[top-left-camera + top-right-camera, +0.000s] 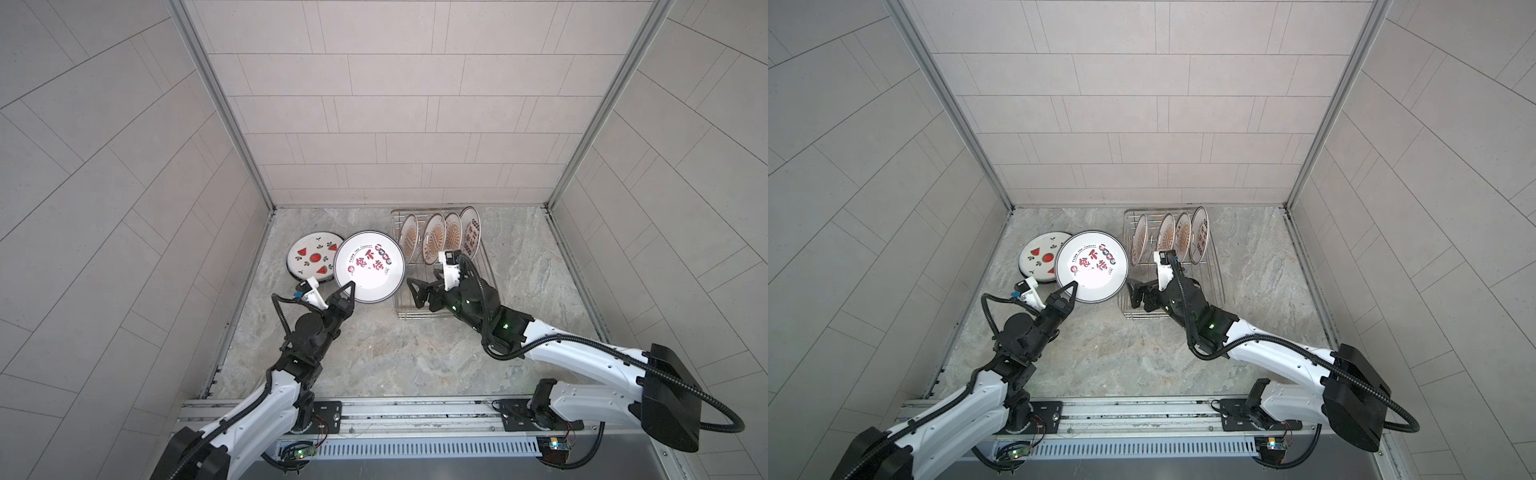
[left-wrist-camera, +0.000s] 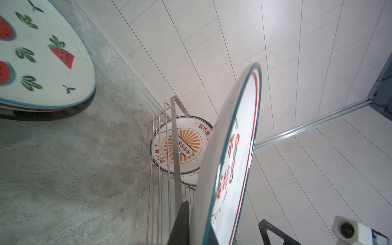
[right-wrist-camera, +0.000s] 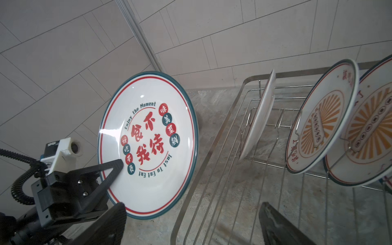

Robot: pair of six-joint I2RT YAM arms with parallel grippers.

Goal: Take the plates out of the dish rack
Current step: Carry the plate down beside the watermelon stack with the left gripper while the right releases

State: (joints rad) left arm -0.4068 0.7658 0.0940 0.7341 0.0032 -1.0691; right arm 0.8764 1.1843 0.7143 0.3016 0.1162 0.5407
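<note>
**Rack unloading: part done, one plate in transit**

- Stack on the table [image 1: 374,357], far left: lies flat, watermelon plate [image 1: 312,258] on top. Counted as unloaded.
- Red-character plate [image 1: 370,268]: out of the rack, tilted and raised between the stack and the rack. Left gripper [image 1: 348,291] pinches its near rim. Judged next: lay it on the stack.
- Right gripper [image 1: 423,289]: jaws spread wide, empty, over the rack's near end, just beside the held plate but apart from it.
- Dish rack [image 1: 415,316]: four plates upright at the far end, three sunburst plates [image 1: 433,237] and one lettered plate [image 1: 470,230], beyond the right gripper. To unload.
</note>
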